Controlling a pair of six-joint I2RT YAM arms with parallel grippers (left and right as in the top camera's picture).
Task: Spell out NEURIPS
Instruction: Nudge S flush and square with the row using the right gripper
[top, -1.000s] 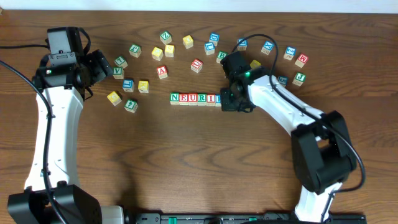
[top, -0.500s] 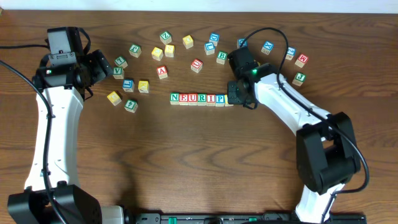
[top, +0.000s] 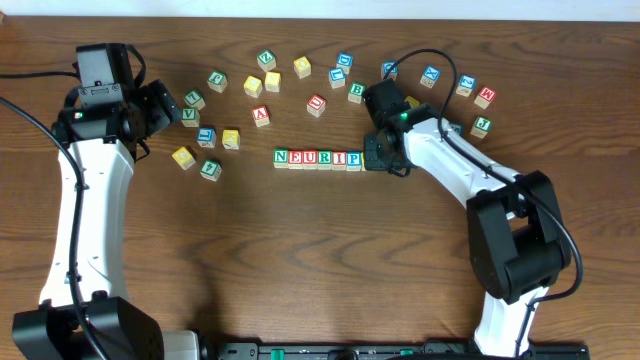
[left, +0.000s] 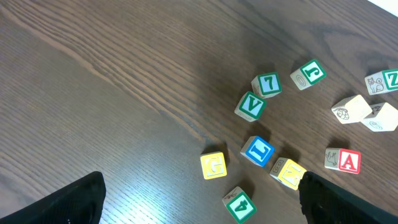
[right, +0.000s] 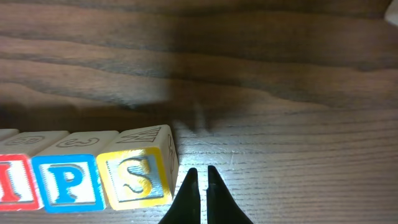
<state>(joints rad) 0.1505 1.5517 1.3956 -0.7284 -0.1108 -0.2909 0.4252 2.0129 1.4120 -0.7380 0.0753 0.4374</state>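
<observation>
Cubes of the row (top: 318, 158) stood touching one another on the table (top: 300, 260). From overhead we read N, E, U, R, I, P, and the row's end lay right at the right gripper (top: 385, 160). The right wrist view showed us that end piece, the yellow-framed S cube (right: 134, 174), just left of the fingertips. We could not tell whether it touched them. The blue P cube (right: 67, 182) sat against the S cube's far side, further left of the gripper. The right gripper's jaws were pressed together and had hold of nothing.

The left gripper (left: 199, 186) hung with its jaws spread as wide as they went and gripped nothing. Loose cubes lay on the table ahead of it, between its two fingers. We saw a green cube (left: 213, 165) nearest, a blue L cube (left: 258, 150) just beyond, and a green V cube (left: 250, 106) further out. A red A cube (left: 343, 160) lay off toward its right finger. The row lay well apart from this gripper, over toward the right arm.
</observation>
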